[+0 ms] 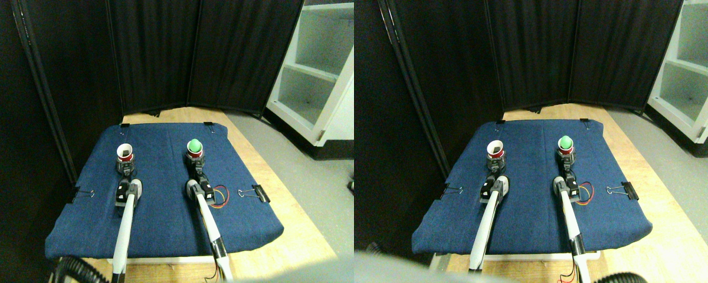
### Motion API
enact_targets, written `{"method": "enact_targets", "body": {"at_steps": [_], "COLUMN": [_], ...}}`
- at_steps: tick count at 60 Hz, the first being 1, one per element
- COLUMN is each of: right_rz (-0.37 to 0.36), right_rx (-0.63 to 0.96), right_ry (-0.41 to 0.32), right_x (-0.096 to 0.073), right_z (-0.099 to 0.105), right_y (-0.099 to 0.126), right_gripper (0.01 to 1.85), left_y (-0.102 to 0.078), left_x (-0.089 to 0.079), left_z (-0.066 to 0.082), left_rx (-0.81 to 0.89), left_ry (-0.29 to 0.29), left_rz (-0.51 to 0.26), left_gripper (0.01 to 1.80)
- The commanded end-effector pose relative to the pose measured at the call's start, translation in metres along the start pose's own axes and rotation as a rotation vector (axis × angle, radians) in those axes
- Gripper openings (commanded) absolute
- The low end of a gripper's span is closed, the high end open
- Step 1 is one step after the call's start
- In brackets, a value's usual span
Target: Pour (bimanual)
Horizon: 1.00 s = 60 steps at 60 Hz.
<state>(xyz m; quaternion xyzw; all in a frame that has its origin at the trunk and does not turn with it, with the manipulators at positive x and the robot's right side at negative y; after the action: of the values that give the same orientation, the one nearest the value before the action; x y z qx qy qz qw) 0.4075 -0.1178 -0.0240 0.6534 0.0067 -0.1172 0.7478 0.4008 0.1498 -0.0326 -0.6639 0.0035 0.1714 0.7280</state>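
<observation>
Just ahead of the left gripper (125,169), a small red paper cup with a white inside (124,153) is standing upright and looking empty, while a matching red cup carrying a green ball (194,147) is sitting just ahead of the right gripper (195,165). Each gripper is reaching to the base of its cup, though I cannot tell how far either pair of jaws is parted or whether they are gripping. Both cups are resting on the blue cloth-covered board (165,218), with open cloth lying between them and out to the clipped edges.
</observation>
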Motion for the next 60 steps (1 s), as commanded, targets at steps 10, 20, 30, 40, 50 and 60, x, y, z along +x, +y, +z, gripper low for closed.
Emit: {"method": "enact_targets", "body": {"at_steps": [10, 20, 30, 40, 50, 60], "right_rz": [-0.008, 0.010, 0.044, 0.088, 0.110, 0.114], "right_rx": [0.033, -0.024, -0.042, -0.078, -0.138, -0.166], "right_ry": [0.028, 0.037, 0.070, 0.085, 0.090, 0.085], "right_x": [0.001, -0.002, -0.009, -0.009, -0.010, -0.011], "right_z": [0.000, 0.000, -0.002, -0.002, -0.001, -0.001], "right_y": [0.002, 0.006, 0.023, 0.041, 0.055, 0.065], "right_gripper": [0.33, 0.33, 0.33, 0.33, 0.34, 0.34], "left_y": [-0.011, -0.012, -0.025, -0.041, -0.057, -0.065], "left_x": [-0.005, -0.005, -0.008, -0.011, -0.013, -0.011], "left_z": [0.004, 0.004, -0.006, -0.014, -0.027, -0.038], "left_rx": [0.001, 0.019, 0.044, 0.060, 0.067, 0.062], "left_ry": [-0.011, -0.018, 0.049, 0.102, 0.131, 0.163], "left_rz": [-0.047, -0.054, -0.072, -0.077, -0.080, -0.071], "left_gripper": [0.33, 0.33, 0.33, 0.33, 0.33, 0.33]}}
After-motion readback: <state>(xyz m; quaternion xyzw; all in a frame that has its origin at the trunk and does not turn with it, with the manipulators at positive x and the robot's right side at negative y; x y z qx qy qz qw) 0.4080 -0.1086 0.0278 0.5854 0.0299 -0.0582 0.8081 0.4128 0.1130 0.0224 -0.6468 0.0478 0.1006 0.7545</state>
